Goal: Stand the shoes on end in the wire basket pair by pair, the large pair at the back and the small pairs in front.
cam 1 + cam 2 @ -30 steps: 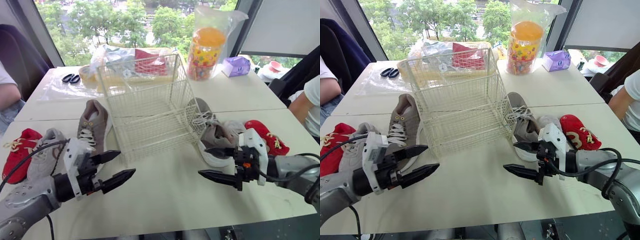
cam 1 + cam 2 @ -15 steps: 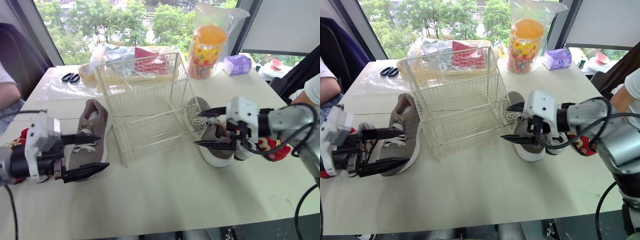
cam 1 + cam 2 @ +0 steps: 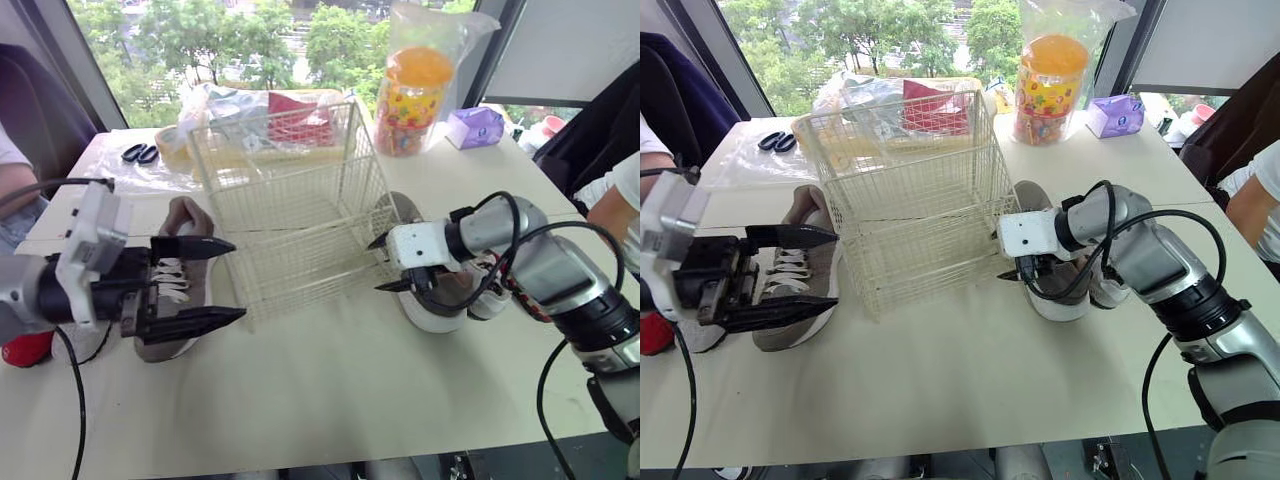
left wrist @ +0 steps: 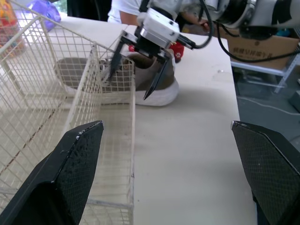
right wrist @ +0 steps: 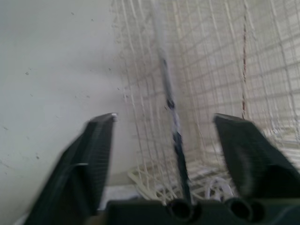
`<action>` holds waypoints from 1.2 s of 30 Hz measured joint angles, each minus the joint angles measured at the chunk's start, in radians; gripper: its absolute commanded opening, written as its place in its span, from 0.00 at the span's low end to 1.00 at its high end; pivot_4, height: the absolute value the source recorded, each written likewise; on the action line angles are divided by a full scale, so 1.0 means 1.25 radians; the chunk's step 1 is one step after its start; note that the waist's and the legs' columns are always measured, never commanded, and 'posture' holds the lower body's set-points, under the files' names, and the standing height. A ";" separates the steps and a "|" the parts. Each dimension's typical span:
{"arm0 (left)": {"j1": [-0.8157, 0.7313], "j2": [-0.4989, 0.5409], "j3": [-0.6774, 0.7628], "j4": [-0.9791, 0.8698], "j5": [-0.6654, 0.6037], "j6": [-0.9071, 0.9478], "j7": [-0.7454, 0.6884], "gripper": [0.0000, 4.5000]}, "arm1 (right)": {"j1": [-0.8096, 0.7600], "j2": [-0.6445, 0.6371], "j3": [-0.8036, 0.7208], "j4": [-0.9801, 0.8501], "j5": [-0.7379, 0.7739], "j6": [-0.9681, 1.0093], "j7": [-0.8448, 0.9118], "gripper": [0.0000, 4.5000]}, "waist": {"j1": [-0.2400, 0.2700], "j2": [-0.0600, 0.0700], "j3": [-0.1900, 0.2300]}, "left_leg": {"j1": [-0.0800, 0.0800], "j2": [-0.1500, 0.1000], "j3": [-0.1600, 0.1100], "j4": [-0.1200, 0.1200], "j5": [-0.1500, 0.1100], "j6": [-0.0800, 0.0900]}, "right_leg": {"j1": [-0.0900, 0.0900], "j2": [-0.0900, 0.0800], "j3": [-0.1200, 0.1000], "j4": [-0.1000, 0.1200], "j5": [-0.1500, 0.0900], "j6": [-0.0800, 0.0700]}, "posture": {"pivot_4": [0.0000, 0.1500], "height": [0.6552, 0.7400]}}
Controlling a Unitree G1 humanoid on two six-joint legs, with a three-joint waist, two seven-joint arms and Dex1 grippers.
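Observation:
The empty wire basket (image 3: 290, 200) stands mid-table. To its left lies a large brown shoe (image 3: 186, 218). My left gripper (image 3: 238, 280) hovers open over that shoe's laces, its fingers pointing at the basket's front left corner. A matching large shoe (image 3: 445, 305) lies to the right of the basket. My right gripper (image 3: 375, 266) is open between this shoe and the basket. In the right wrist view the basket's corner wire (image 5: 168, 103) stands between the fingers (image 5: 96, 159), untouched. One small red shoe (image 3: 25, 348) lies at the far left, another (image 4: 177, 48) to the right of the right shoe.
Behind the basket are plastic bags (image 3: 260, 110), scissors (image 3: 142, 155), an orange snack jar in a bag (image 3: 415, 90) and a purple tissue box (image 3: 473, 128). A person's arm (image 3: 615, 195) rests at the right table edge, another person's (image 3: 10, 185) at the left.
My left gripper has risen over the left shoe. My right gripper has swung left, from over the right shoe to the basket's front right corner. Both stayed open.

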 measured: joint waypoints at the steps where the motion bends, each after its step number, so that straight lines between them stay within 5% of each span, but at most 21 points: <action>1: -0.005 -0.001 -0.002 0.001 0.000 0.000 0.004 1.00 | 0.000 0.007 0.000 -0.004 -0.005 0.010 0.003 0.41 | 0.000 0.000 0.000 | 0.000 0.000 0.000 0.000 0.000 0.000 | 0.000 0.000 0.000 0.000 0.000 0.000 | 1.00 1.00; 5: -0.015 -0.014 -0.017 0.005 0.004 0.000 0.017 1.00 | 0.000 0.021 0.002 -0.040 -0.008 0.062 0.023 0.01 | 0.000 0.000 0.000 | 0.000 0.000 0.000 0.000 0.000 0.000 | 0.000 0.000 0.000 0.001 0.000 0.000 | 1.00 1.00; 16: -0.048 -0.040 -0.049 0.004 0.003 0.000 0.057 1.00 | 0.003 0.083 -0.021 -0.119 0.003 0.294 -0.037 0.01 | 0.001 0.000 0.000 | 0.000 0.001 -0.001 0.000 0.001 -0.001 | 0.000 0.001 0.000 0.001 0.000 0.000 | 1.00 1.00; 36: -0.054 -0.076 -0.071 -0.017 0.007 -0.001 0.085 1.00 | -0.031 0.110 0.001 -0.008 -0.040 0.143 0.001 0.01 | -0.002 0.000 0.000 | 0.001 0.001 -0.001 0.000 0.001 -0.001 | 0.000 0.001 0.000 0.002 0.000 0.000 | 1.00 1.00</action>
